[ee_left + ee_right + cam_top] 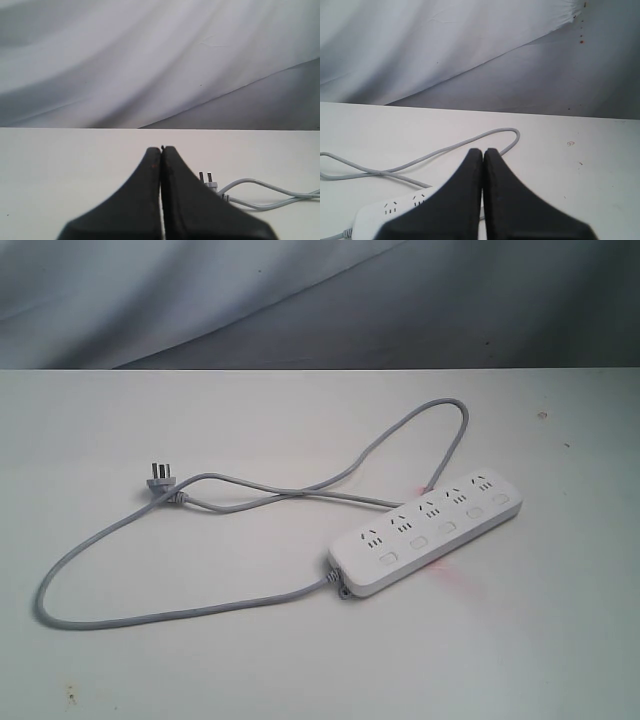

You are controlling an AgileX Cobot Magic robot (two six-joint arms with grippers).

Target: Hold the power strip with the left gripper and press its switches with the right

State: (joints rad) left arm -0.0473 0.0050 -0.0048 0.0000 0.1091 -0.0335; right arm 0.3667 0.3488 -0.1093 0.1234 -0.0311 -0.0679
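Lying flat on white table (560,640), power strip (428,536) sits right of centre, angled. Five switches (447,527) run in row along its near edge. Grey cable (150,615) leaves near end, loops wide left, ends at three-pin plug (157,478). Left gripper (161,148): fingers pressed together, empty, plug just beyond. Right gripper (483,150): fingers together, empty, strip end partly hidden behind them.
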